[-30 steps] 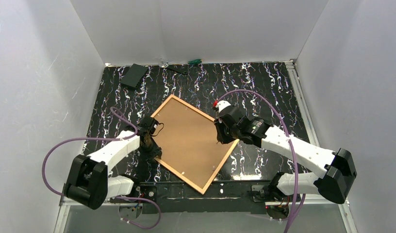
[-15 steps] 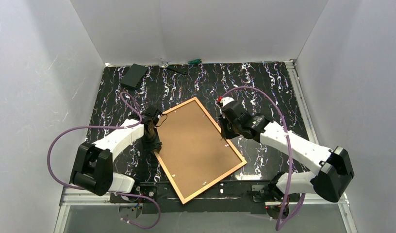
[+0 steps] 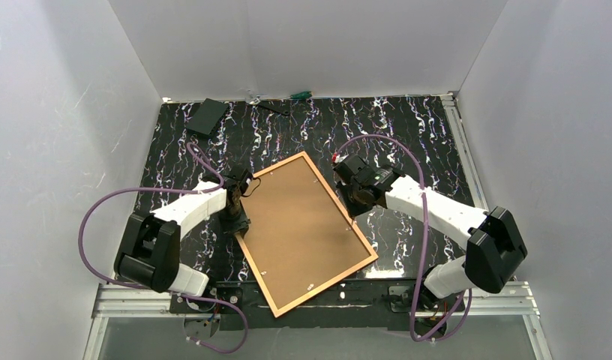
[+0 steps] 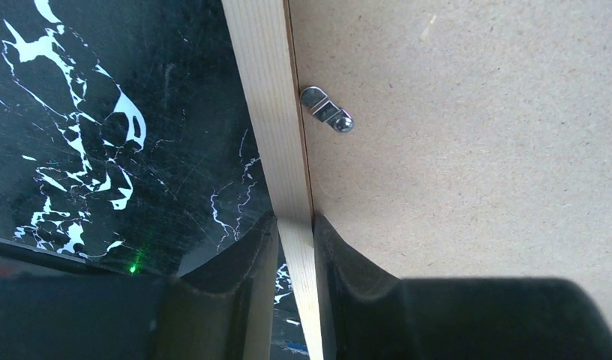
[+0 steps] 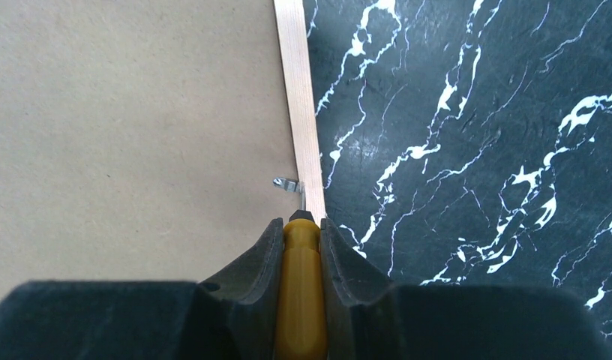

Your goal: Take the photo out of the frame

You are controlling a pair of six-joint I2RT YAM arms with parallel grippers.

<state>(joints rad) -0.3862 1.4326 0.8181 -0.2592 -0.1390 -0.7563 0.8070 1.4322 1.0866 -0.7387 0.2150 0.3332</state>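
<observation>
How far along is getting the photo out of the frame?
Done: the frame lies face down, the photo showing its brown back. In hand: the left gripper pinches the frame's left rail; the right gripper holds a yellow-handled tool, tip at a metal clip on the right rail. Left: the photo sits inside the frame, a second clip on its back by the left rail.

Black, white-veined worktop (image 3: 408,127). Carries frame (image 3: 328,285) lying askew at centre, brown back up; flat black box (image 3: 207,117) at far left corner; green-handled tool (image 3: 301,94) along far edge.
</observation>
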